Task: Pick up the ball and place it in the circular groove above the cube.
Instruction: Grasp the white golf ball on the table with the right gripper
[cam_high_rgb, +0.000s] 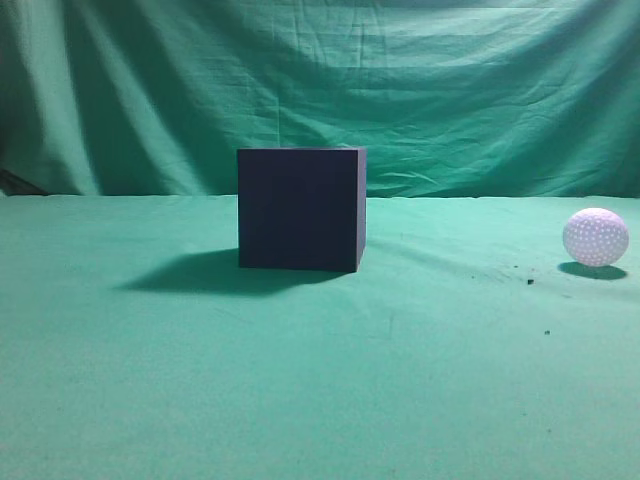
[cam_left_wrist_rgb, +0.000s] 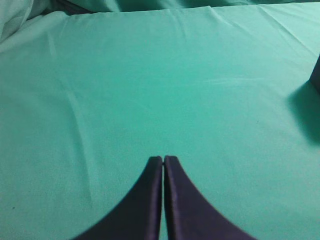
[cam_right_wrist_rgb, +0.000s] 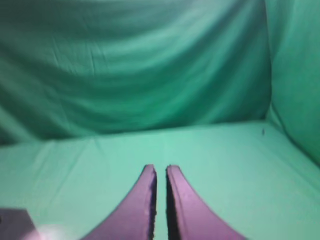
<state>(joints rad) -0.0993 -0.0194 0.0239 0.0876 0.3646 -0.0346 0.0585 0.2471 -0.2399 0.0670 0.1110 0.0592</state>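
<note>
The dark navy cube (cam_high_rgb: 301, 208) stands on the green cloth at mid-table; its top face does not show from this height. The white dimpled ball (cam_high_rgb: 596, 237) lies on the cloth at the far right, well apart from the cube. Neither gripper shows in the exterior view. In the left wrist view my left gripper (cam_left_wrist_rgb: 163, 159) is shut and empty over bare cloth, with an edge of the cube (cam_left_wrist_rgb: 316, 75) at the right border. In the right wrist view my right gripper (cam_right_wrist_rgb: 160, 169) is shut with a thin gap, empty, facing the backdrop.
Green cloth (cam_high_rgb: 320, 400) covers the table and hangs as a backdrop behind. A few dark specks (cam_high_rgb: 529, 282) lie near the ball. A dark patch (cam_right_wrist_rgb: 12, 222) and a pale blur (cam_right_wrist_rgb: 47, 234) sit at the bottom left of the right wrist view.
</note>
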